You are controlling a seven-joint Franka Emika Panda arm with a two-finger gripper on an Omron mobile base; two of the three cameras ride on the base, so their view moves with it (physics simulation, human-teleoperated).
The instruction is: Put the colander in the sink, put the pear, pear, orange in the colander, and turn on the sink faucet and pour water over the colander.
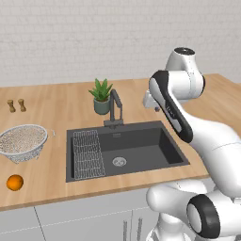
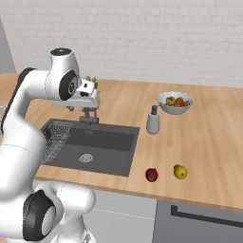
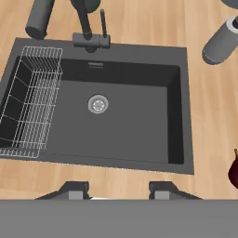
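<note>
- Left base view: your gripper (image 1: pixel 149 101) sits tucked behind the forearm, up above the counter (image 1: pixel 56 101) behind the sink's far right corner. You can't read the jaw gap from here, the arm covers most of it. The sink (image 1: pixel 141 150) lies below and toward you from the hand, with a flat wire rack (image 1: pixel 88 154) in its left end. The faucet (image 1: pixel 114 109) stands just left of the hand, and a potted plant (image 1: pixel 101 96) a bit further left. The colander (image 1: pixel 22 141) is way off to the hand's left on the wood, and the orange (image 1: pixel 15 182) sits nearer the front edge, close to it. Neither touches the hand.
- Right base view: the gripper (image 2: pixel 90 97) hangs in the air over the back edge of the sink (image 2: pixel 102 142), right by the faucet (image 2: pixel 88 116). Off to the hand's right you've got a grey bottle (image 2: pixel 153 120) and a fruit bowl (image 2: pixel 175 103). The dark red pear (image 2: pixel 151 174) and yellow pear (image 2: pixel 180 171) sit well right and nearer the front edge.
- Hand view: both fingertips (image 3: pixel 76 190) peek up at the bottom, spread partway with bare counter between them, so the gripper (image 3: pixel 120 193) is holding nothing and touching nothing. The sink (image 3: pixel 135 135) is spread out straight ahead, and the red pear (image 3: pixel 234 171) clips the right edge.
</note>
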